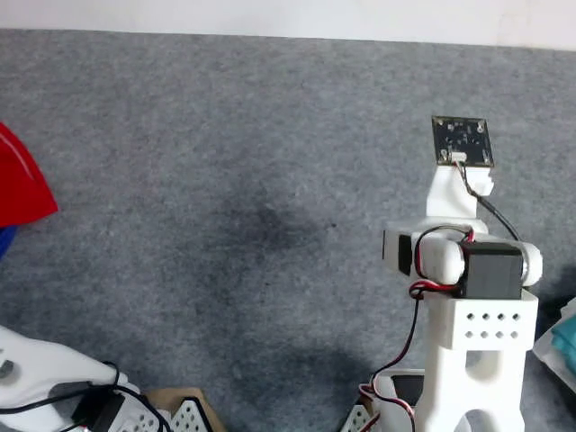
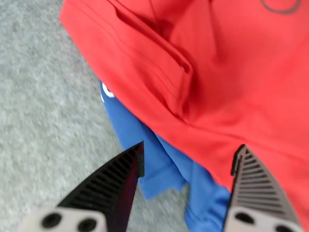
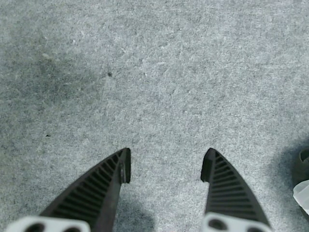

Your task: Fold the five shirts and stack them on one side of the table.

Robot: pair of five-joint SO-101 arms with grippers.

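A red shirt lies on top of a blue shirt on the grey felt. My left gripper hangs open just above their edge, with nothing between its fingers. From above, the red shirt shows at the table's left edge with a sliver of the blue shirt under it. My right gripper is open over bare felt and holds nothing. The right arm stands at the right side of the table, the left arm's base at the bottom left.
Grey felt covers the whole table. A teal and white piece of cloth peeks in at the right edge, and a white bit of cloth lies beside the right gripper. A white wall runs along the far edge.
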